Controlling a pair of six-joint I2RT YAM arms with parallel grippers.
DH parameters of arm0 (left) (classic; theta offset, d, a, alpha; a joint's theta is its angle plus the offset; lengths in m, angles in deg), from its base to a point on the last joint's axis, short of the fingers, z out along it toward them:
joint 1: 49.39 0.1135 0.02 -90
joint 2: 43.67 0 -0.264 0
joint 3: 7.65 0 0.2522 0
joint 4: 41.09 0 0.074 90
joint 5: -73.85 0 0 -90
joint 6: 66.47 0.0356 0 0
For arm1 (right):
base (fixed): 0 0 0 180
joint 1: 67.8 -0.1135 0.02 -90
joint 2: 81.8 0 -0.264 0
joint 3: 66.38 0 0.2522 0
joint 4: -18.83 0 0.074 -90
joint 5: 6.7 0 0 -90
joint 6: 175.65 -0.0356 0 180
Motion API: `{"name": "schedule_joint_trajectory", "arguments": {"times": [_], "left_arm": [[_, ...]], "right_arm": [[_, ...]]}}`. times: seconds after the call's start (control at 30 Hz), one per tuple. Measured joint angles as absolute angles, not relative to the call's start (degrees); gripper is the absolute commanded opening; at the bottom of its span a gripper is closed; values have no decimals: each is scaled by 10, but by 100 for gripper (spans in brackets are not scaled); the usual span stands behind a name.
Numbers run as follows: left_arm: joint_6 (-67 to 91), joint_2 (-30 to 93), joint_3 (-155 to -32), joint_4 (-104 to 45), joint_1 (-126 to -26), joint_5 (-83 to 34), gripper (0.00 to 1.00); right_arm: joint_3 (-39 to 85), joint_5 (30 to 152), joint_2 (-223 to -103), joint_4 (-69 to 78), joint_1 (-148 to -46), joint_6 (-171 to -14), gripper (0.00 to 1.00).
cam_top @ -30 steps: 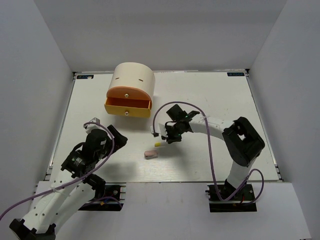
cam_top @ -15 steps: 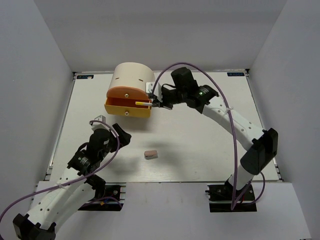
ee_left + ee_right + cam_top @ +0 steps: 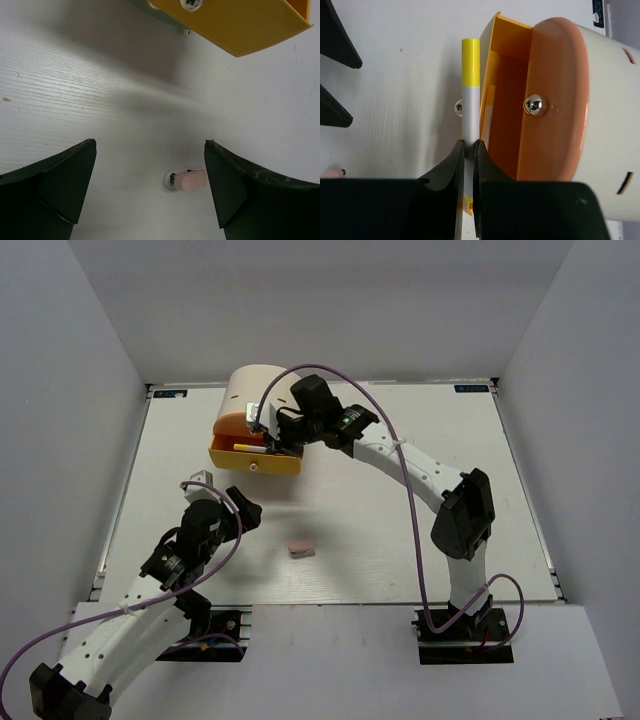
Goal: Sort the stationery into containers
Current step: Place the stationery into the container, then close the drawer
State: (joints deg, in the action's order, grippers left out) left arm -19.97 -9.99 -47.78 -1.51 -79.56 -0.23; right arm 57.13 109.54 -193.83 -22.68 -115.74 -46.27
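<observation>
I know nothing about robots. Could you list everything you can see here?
Table: one, white, under everything.
Chest: one, cream, half-cylinder, at the table's far side.
Orange drawer: one, orange, upper slot of the chest, pushed in.
Yellow drawer: one, yellow, below the orange one, pulled open.
Pen: one, white with a yellow tip, held at the open yellow drawer.
Stapler: one, pinkish, lying on the table between the two arms.
Left gripper: one, black fingers, open, above the table near the stapler.
Right gripper: one, black fingers, shut on the pen.
</observation>
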Motion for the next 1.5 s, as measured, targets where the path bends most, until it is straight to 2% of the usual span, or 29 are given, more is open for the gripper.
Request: {"name": "schedule_joint_trajectory", "arguments": {"times": [0.43, 0.63, 0.77, 0.97, 1.0, 1.07, 1.17, 1.2, 1.27, 1.3, 1.37, 1.4, 1.43, 1.5], "left_arm": [[-200, -101, -472, -22, -796, -1, 98], [-200, -101, -471, -26, -796, -1, 98], [-200, -96, -470, -29, -796, -1, 98], [-198, -86, -470, -43, -796, -1, 96], [-196, -82, -470, -49, -796, -1, 96], [-191, -70, -470, -62, -796, -1, 90], [-177, -44, -470, -82, -796, 0, 78], [-170, -33, -470, -89, -796, 2, 68], [-156, -11, -471, -105, -796, 7, 66], [-146, 2, -471, -114, -796, 9, 66], [-127, 34, -479, -127, -796, 15, 72], [-118, 51, -486, -131, -796, 17, 80], [-111, 67, -495, -132, -796, 19, 80], [-101, 103, -520, -136, -795, 24, 81]], "right_arm": [[570, 1021, -1952, -184, -1163, -468, 0], [544, 996, -1956, -173, -1163, -466, 13], [532, 982, -1957, -171, -1163, -464, 27], [521, 975, -1957, -165, -1163, -463, 37], [518, 975, -1957, -161, -1163, -462, 37], [511, 976, -1957, -158, -1163, -463, 37], [505, 976, -1957, -158, -1163, -465, 20], [505, 977, -1955, -158, -1163, -469, 9], [505, 983, -1948, -159, -1162, -481, 6], [505, 985, -1943, -160, -1161, -484, 7], [503, 989, -1927, -162, -1158, -498, 21], [497, 992, -1913, -161, -1155, -505, 27], [489, 995, -1898, -164, -1151, -512, 35], [469, 998, -1863, -163, -1140, -523, 39]]}}
